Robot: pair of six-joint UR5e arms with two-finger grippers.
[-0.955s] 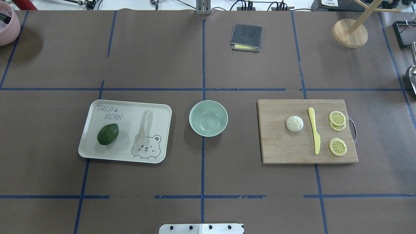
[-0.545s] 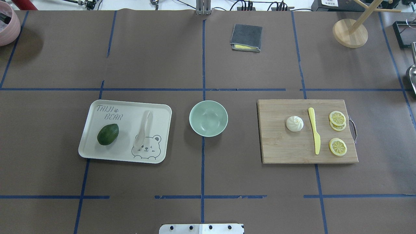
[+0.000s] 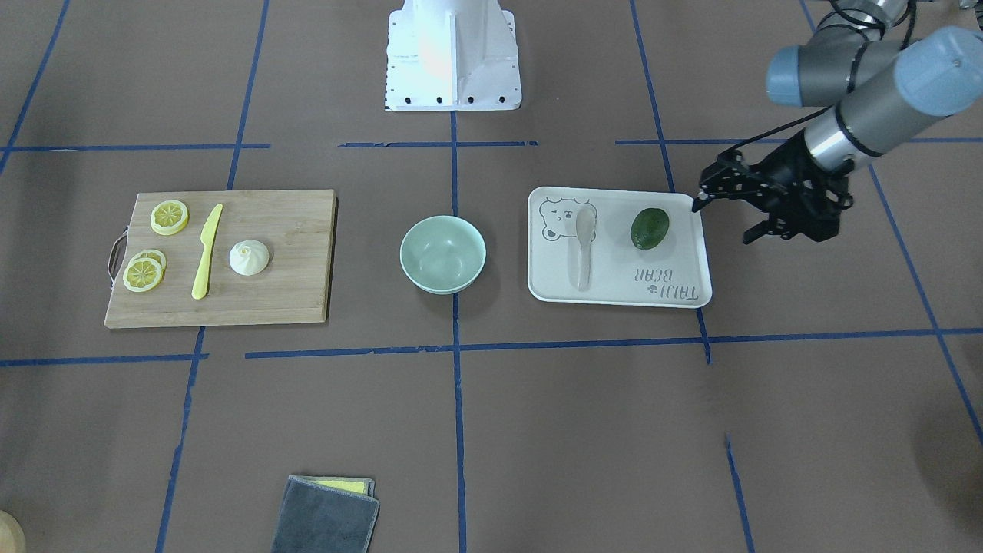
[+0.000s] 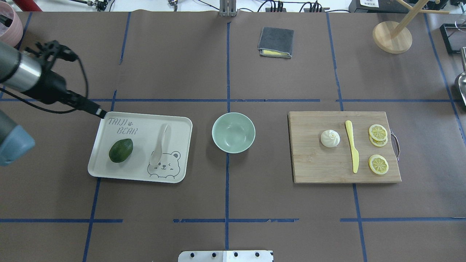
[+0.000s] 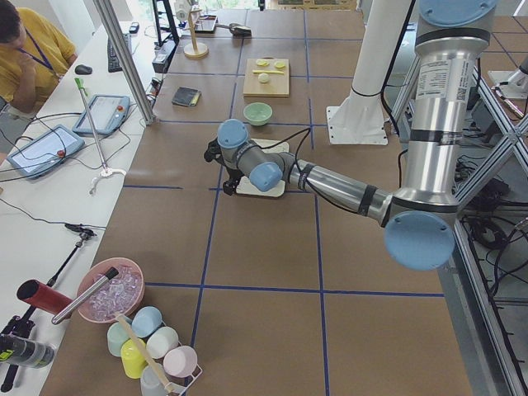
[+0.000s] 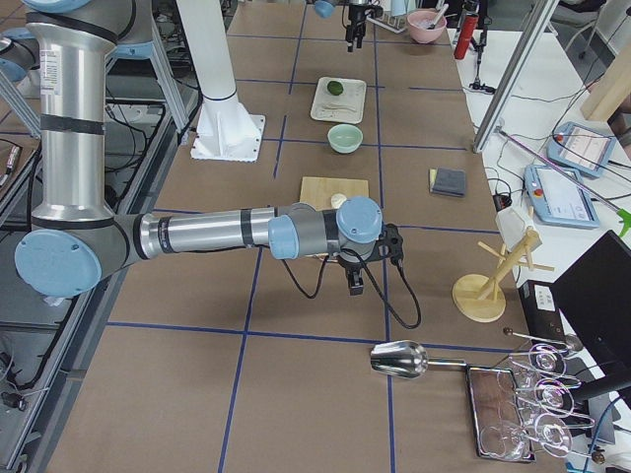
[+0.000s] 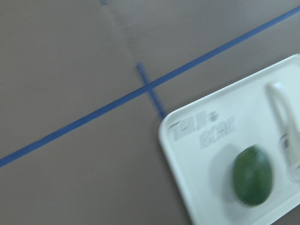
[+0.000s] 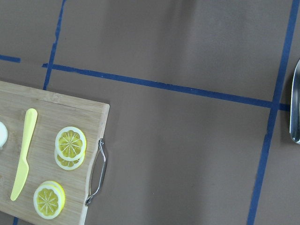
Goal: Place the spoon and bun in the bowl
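Note:
The pale spoon point(image 4: 160, 143) lies on a white tray point(image 4: 138, 165) next to a dark green avocado point(image 4: 121, 150). It also shows in the front view point(image 3: 584, 246). The white pleated bun point(image 4: 330, 138) sits on a wooden cutting board point(image 4: 313, 163). The mint-green bowl point(image 4: 222, 136) stands empty between tray and board. My left gripper point(image 3: 726, 219) is open and empty, hovering by the tray's far left corner point(image 4: 99, 112). My right gripper point(image 6: 355, 286) shows only in the exterior left and right views, near the board's right end; I cannot tell its state.
A yellow plastic knife point(image 4: 352, 147) and lemon slices point(image 4: 378, 133) lie on the board beside the bun. A folded grey cloth point(image 4: 276, 42), a wooden stand point(image 4: 392, 36) and a pink bowl point(image 4: 9, 22) are at the far edge. A metal scoop point(image 4: 461, 83) lies at the right edge.
My left arm has come into the overhead view from the left and now reaches the tray's far left corner. The objects have not moved.

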